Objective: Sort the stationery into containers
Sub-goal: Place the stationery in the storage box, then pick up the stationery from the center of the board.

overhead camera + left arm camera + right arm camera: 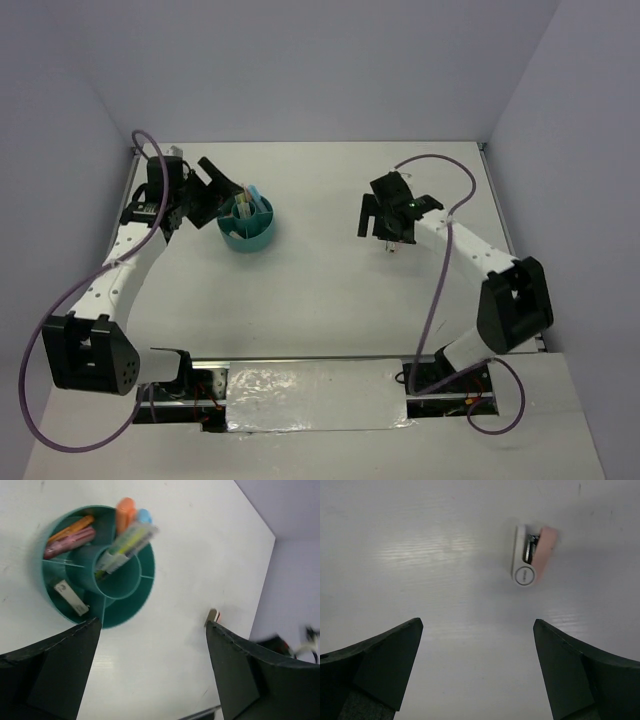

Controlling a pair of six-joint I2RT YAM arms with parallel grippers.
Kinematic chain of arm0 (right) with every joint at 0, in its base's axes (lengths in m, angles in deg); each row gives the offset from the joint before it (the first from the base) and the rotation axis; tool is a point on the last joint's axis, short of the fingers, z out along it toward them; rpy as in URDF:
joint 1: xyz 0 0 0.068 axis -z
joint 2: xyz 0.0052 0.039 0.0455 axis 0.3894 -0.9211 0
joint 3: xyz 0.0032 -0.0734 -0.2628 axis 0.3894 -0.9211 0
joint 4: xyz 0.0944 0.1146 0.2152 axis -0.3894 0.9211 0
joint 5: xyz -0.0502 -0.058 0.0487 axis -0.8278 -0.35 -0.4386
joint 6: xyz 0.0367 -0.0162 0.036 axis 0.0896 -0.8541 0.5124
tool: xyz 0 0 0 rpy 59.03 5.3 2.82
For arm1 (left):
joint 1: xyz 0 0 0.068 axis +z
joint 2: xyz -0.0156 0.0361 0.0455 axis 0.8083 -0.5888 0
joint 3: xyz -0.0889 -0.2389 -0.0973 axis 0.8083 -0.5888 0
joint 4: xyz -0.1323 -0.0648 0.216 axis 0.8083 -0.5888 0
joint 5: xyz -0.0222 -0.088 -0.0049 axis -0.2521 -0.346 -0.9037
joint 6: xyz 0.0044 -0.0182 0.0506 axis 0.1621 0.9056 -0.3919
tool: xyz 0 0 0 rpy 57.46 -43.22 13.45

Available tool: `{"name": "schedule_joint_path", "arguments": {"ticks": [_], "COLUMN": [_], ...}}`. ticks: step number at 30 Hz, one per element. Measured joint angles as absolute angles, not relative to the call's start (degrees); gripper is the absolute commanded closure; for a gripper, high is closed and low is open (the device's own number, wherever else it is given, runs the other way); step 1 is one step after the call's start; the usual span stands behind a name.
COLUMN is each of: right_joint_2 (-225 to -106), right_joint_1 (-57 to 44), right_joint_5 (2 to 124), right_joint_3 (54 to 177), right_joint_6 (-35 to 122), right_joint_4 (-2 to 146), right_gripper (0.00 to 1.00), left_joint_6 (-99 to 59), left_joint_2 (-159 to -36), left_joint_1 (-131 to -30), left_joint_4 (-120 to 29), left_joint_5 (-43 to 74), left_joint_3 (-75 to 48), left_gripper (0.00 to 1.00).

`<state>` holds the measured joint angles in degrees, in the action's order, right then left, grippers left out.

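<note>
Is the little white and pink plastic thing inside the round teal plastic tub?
No, the white and pink piece lies by itself flat on the white table.

left gripper (222, 185), upper left of the frame, has jaws spread wide. right gripper (385, 218), right of centre, likewise spread.

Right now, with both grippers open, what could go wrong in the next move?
1. The highlighter leans over the rim of the centre cup and looks blurred, so it may not be settled; the left gripper, open close by, could knock it out.
2. The small white and pink piece lies off to one side of the right gripper, in line with one finger; closing there might push it away.
</note>
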<state>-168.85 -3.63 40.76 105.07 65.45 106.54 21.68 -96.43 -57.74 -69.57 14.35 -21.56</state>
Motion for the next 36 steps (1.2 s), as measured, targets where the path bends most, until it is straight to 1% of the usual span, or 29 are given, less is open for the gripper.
{"name": "schedule_joint_path", "arguments": {"ticks": [3,8,14,15,17,18,19,22,26,28,32,36], "right_joint_2": [-174.5,-183.1,-188.7,-189.2,-189.9,-190.0,-190.0,-190.1,-190.5,-190.5,-189.3,-182.2], "right_joint_1": [-0.8,1.9,3.1,3.2,3.5,3.7,3.9,4.5,5.1,5.2,5.1,3.0], "right_joint_5": [40.9,40.8,40.9,40.8,41.0,41.3,41.3,42.2,43.7,44.3,47.2,54.3], "right_joint_3": [105.1,107.9,108.3,108.2,107.9,107.6,107.4,107.4,107.5,107.5,105.7,99.2], "right_joint_6": [66.9,67.1,67.1,67.2,67.2,67.1,66.8,65.8,63.9,62.4,58.8,55.2], "right_joint_4": [108.2,109.2,108.4,107.9,106.9,106.3,105.7,104.4,103.0,102.3,98.8,95.0], "right_gripper": [0.01,0.02,0.06,0.12,0.13,0.16,0.31,0.54,0.62,0.72,0.73,0.73], "left_joint_6": [18.0,12.2,7.8,7.3,6.5,6.3,6.1,5.3,5.1,5.2,5.6,8.8], "left_joint_2": [-94.5,-91.2,-90.7,-90.6,-90.4,-90.3,-90.1,-90.0,-90.0,-90.0,-90.2,-91.0], "left_joint_1": [-58.5,-59.0,-59.0,-59.0,-59.0,-59.0,-59.0,-59.2,-59.8,-60.3,-61.8,-63.1], "left_joint_4": [-72.2,-77.4,-82.2,-82.8,-83.5,-83.7,-84.0,-84.9,-85.4,-85.5,-85.6,-84.1], "left_joint_5": [11.0,4.4,-0.8,-1.5,-2.5,-3.1,-3.6,-4.6,-5.2,-5.6,-6.4,-7.8], "left_joint_3": [-19.4,-19.3,-19.3,-19.3,-19.3,-19.3,-19.3,-19.1,-18.7,-18.5,-17.3,-15.6], "left_gripper": [0.01,0.0,0.01,0.01,0.01,0.01,0.01,0.01,0.01,0.01,0.01,0.01]}}
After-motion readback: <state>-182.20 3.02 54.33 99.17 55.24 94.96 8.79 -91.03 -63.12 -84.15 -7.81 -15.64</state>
